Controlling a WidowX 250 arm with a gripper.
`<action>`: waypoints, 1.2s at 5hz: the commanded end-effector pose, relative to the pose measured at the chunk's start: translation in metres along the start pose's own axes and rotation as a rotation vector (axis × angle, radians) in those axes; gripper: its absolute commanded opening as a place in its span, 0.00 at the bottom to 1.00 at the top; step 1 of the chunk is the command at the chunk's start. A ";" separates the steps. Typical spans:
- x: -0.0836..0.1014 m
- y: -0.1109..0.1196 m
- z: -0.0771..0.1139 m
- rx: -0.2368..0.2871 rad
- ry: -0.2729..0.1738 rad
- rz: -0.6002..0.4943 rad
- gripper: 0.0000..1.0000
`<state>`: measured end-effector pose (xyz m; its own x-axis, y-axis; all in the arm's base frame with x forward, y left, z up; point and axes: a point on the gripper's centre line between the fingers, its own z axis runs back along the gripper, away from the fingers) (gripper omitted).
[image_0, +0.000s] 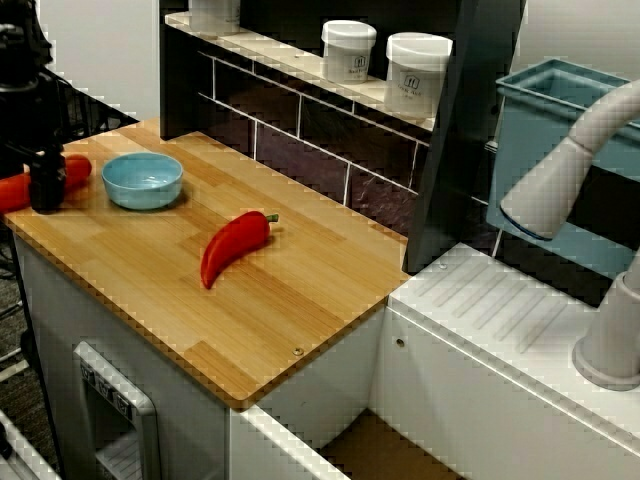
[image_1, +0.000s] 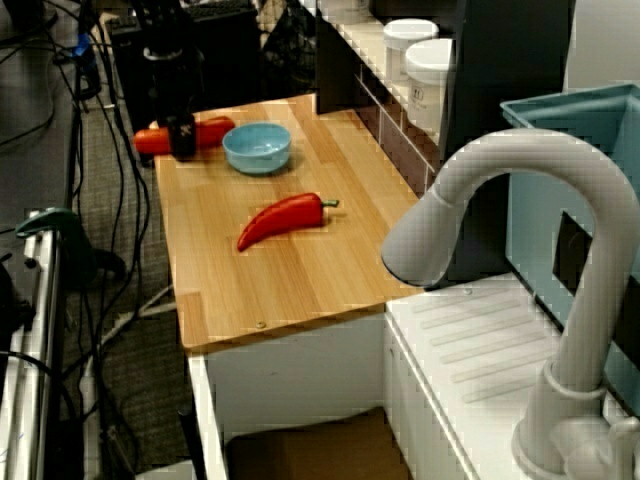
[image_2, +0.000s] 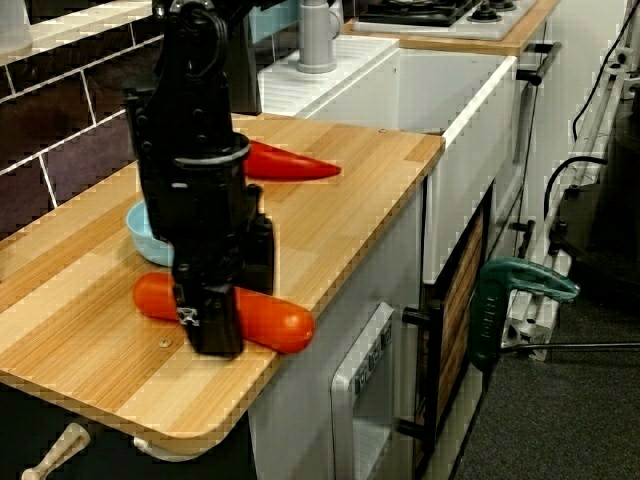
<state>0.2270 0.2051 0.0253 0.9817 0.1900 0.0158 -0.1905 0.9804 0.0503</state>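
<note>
An orange-red carrot-like piece (image_2: 275, 322) lies flat near the wooden counter's (image_2: 350, 200) outer corner. My black gripper (image_2: 235, 310) stands straight down over its middle, one finger (image_2: 208, 325) against its near side and the other behind it, shut on it. From the high view at the sink side, my gripper (image_0: 47, 195) hides the piece's middle, and its ends (image_0: 12, 190) stick out both ways. A light blue bowl (image_0: 143, 180) sits just beside it, empty. Farther along lies a red pepper (image_0: 235, 245). The view past the faucet shows my gripper (image_1: 182, 142), the bowl (image_1: 257, 148) and the pepper (image_1: 283, 220) alike.
A dark tiled back wall with a shelf of white jars (image_0: 417, 72) runs along the counter. A white sink top (image_0: 500, 320), a grey faucet (image_1: 470, 190) and a teal bin (image_0: 545, 110) adjoin it. A green clamp (image_2: 515, 285) and cables (image_1: 110, 200) hang off the outer side.
</note>
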 end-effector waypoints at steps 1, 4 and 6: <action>0.006 0.002 0.000 -0.018 0.009 -0.028 0.00; -0.004 -0.068 0.089 -0.115 0.061 -0.250 0.00; 0.015 -0.118 0.092 -0.091 0.008 -0.301 0.00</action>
<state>0.2610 0.0869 0.0967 0.9929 -0.1069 -0.0518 0.1032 0.9923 -0.0681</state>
